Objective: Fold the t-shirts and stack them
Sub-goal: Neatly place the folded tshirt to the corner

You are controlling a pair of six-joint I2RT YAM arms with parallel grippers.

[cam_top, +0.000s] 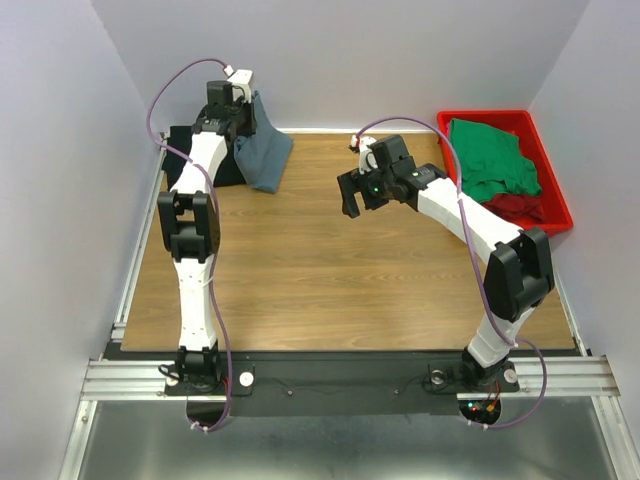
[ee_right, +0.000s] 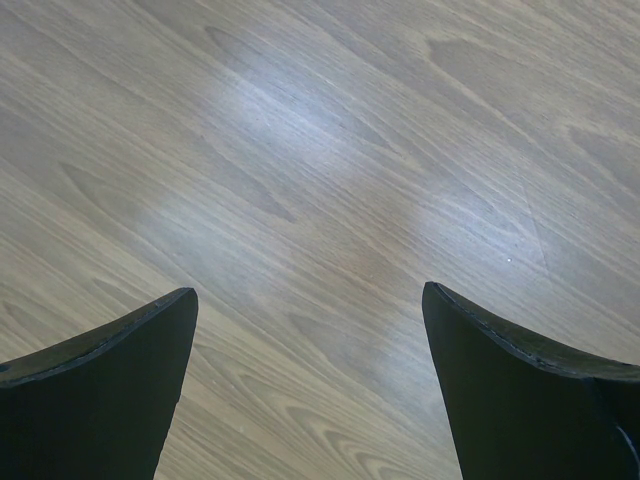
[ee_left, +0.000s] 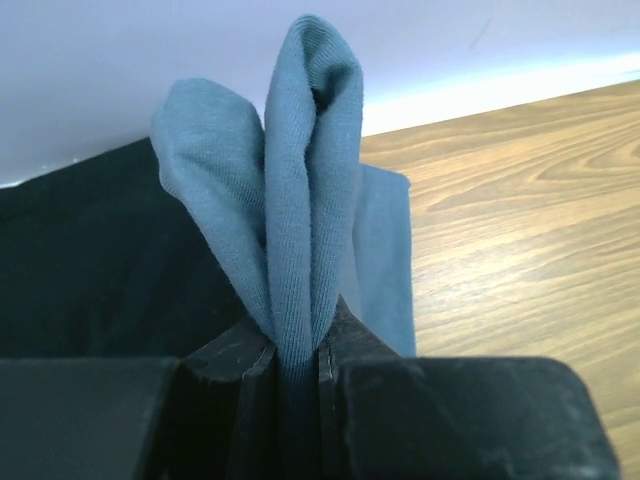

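T-shirt (ee_left: 300, 200) blue-grey: grasped by left end effector (ee_left: 297, 345), far-left corner | right end effector (ee_right: 308, 290) released over table (ee_right: 300, 150)

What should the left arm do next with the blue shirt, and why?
Probably carry the blue-grey t-shirt left over the black t-shirt to stack it: the left gripper pinches a bunched fold by the black t-shirt, while the right gripper hangs open over bare wood.

A: Black shirt (cam_top: 178, 160), from above?
B: Mostly hidden behind left arm (cam_top: 195, 225) and blue-grey shirt (cam_top: 265, 150).
A: Dark red shirt (cam_top: 522, 207)?
B: Largely buried under green shirt (cam_top: 490, 160); shape impossible to tell.
A: Right fingers (ee_right: 100, 390), wrist view?
B: Cut off at bottom edge.
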